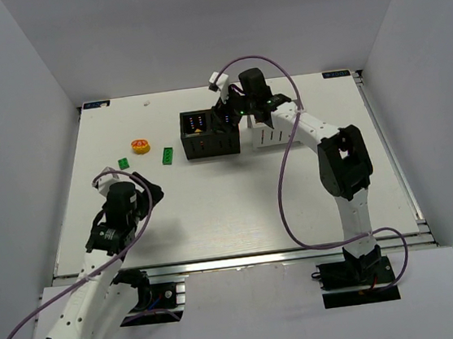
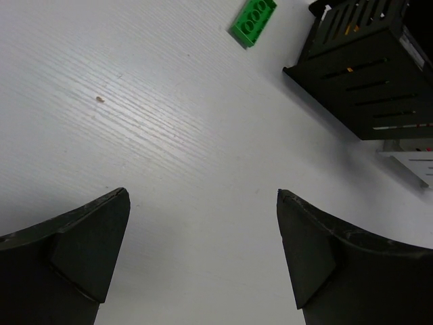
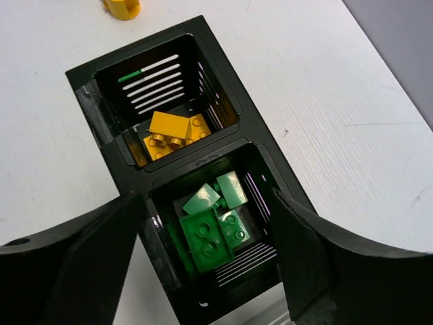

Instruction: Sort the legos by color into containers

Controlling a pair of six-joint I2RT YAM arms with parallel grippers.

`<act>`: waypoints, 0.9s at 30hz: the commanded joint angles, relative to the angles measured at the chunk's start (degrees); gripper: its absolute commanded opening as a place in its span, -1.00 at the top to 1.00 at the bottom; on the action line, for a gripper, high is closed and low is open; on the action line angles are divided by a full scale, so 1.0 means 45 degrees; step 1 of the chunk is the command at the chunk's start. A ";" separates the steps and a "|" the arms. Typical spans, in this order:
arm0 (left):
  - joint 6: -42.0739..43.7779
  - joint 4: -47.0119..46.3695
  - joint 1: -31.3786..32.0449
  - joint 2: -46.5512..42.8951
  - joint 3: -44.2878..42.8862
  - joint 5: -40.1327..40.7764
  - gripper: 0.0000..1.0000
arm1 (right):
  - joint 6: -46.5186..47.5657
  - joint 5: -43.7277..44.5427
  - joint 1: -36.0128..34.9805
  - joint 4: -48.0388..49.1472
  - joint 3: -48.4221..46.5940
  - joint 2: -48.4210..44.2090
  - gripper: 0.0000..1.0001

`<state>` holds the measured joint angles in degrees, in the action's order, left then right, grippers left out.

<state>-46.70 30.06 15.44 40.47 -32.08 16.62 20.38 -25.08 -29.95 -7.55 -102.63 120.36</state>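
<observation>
Starting w/ the white table (image 1: 215, 212): both containers sit toward its far middle. The black container (image 1: 208, 147) is a slotted box w/ two square compartments, open tops up, long axis running left-right in the top view. The white container (image 1: 270, 137) is just beside it on the right, partly under the right arm. The right gripper (image 3: 205, 198) hangs over the black box's right compartment, fingers spread wide either side, gripping nothing. The left gripper (image 2: 201, 194) is well above bare table at near left, jaws fully apart, empty too. Inside the black box, per the right wrist cam: orange-yellow bricks (image 3: 172, 131) lie in one compartment, green bricks (image 3: 213, 227) are piled in the other, darker ones studs up, a paler one tilted on top. Loose on the table left of the box: a round orange-yellow piece (image 1: 140, 146), a long green brick (image 1: 167, 154) w/ its long axis pointing near-far, and a smaller green brick (image 1: 124, 162) further left.
</observation>
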 commanded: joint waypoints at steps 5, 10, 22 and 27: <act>0.1719 -0.2380 -0.0072 0.1703 -0.0233 -0.2205 -0.89 | 0.0998 -0.2388 0.0230 0.0308 0.1526 -0.3144 -0.79; 0.3733 -0.3125 -0.0053 0.2919 -0.0743 -0.3513 -0.85 | 0.1506 -0.5492 0.0679 -0.0782 0.2801 -0.4319 -0.52; 0.6763 -0.4024 -0.0053 0.5849 -0.1798 -0.5158 -0.85 | 0.0980 -0.5892 0.1090 0.0056 0.6574 -0.7232 0.47; 0.7252 -0.4707 -0.0053 0.6961 -0.1895 -0.5159 -0.85 | 0.0823 -0.5715 0.1422 0.0057 0.7103 -0.7527 0.36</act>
<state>-17.10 11.60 15.42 70.19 -38.52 -5.28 25.54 -50.28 -24.62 -9.52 -71.00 88.95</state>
